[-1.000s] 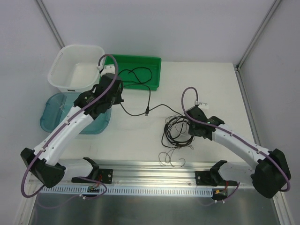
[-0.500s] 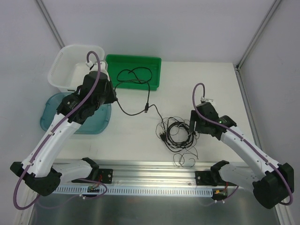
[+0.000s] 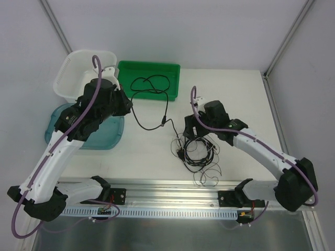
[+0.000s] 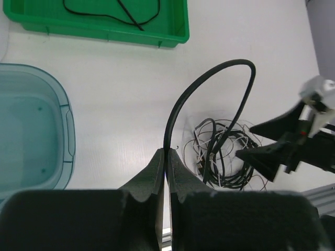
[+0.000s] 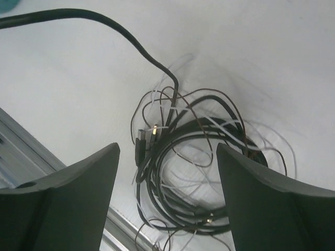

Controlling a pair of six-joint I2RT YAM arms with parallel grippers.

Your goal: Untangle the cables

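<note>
Scene: two arms work over a white tabletop [image 3: 235, 94], shown from above and from each wrist.
Cables: most of them sit in one tangle [image 3: 198, 151] of black loops, thin white strands and hair-thin dark strands. It rests on the tabletop, right of centre and toward the near edge.
Black cable [image 4: 236, 61]: one thicker cord rises out of the tangle, arches over and comes down into your left gripper [image 4: 166, 154].
Left gripper: jaws pinched narrow on the black cable, near a green tray [image 3: 149, 64].
Right gripper [image 5: 167, 149]: jaws spread wide and holding nothing, poised over the tangle.
Key relation: the tangle lies to the right of your left jaws and directly beneath your right jaws. The held cord runs roughly left to right between them. Your right arm is by far the nearer.
Likely next move: lower the right jaws to steady the bundle before the left lets go of the cord.
Risk: a plug [image 5: 139, 146] at the tangle's edge may snag thin strands and drag the whole bundle.
</note>
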